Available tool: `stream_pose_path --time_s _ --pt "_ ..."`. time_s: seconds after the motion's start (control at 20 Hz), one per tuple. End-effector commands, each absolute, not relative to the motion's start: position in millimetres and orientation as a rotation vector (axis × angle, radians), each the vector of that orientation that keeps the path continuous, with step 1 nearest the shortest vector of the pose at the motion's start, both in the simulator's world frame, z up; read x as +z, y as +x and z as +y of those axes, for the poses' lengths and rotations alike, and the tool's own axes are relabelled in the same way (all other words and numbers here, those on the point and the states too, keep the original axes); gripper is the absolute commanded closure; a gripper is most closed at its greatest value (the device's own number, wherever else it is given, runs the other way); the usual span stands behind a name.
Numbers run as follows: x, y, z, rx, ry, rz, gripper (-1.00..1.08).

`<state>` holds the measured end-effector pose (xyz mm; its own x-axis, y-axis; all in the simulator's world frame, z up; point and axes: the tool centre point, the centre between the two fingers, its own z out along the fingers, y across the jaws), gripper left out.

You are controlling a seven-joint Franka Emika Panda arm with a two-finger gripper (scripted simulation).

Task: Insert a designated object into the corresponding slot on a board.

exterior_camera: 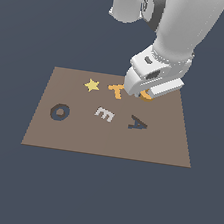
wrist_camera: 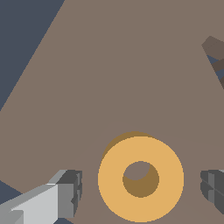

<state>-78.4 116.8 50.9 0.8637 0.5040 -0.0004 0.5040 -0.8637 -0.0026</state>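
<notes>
A flat, matte brown board (exterior_camera: 108,133) lies on a plain dark blue-grey floor (exterior_camera: 2,189), its surface smooth and untextured. At its far edge in the exterior view, the glossy white arm (exterior_camera: 181,28) reaches down, and its blocky gripper (exterior_camera: 145,94) sits low over the orange O (exterior_camera: 146,95), of which only a small curved sliver shows below the gripper body. The wrist view shows the O (wrist_camera: 141,178) plainly: a thick, smooth, doughnut-shaped ring with a round hole through which brown board is visible. The gripper (wrist_camera: 144,186) stands open around it; one dark, ridged fingertip (wrist_camera: 72,192) on a pale grey finger is on one side and the other dark pad (wrist_camera: 213,186) is on the opposite side, each with a clear gap to the ring, neither touching. Just beside the gripper, toward the exterior view's left, lies an orange T (exterior_camera: 117,90), then a yellow five-pointed star (exterior_camera: 91,85). Nearer the camera are a pale grey E (exterior_camera: 104,114), a dark A-shaped recess (exterior_camera: 138,123), and, well apart from the ring toward the exterior view's left, the slot (exterior_camera: 59,111), a dark grey-blue ring-shaped recess.
</notes>
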Motion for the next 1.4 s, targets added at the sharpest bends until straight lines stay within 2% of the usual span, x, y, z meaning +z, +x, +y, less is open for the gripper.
stream_pose_path --time_s 0.0,0.4,0.45,1.35 --pt "48.3 -78.4 116.6 0.001 -3.031 -0.82 -0.92" --pt "29.9 -79.3 116.2 0.0 -3.031 -0.826 -0.92" --pt "29.9 -79.3 116.2 0.0 -3.031 -0.826 1.08" --pt "31.1 -84.2 113.4 -0.001 -3.017 -0.88 1.08"
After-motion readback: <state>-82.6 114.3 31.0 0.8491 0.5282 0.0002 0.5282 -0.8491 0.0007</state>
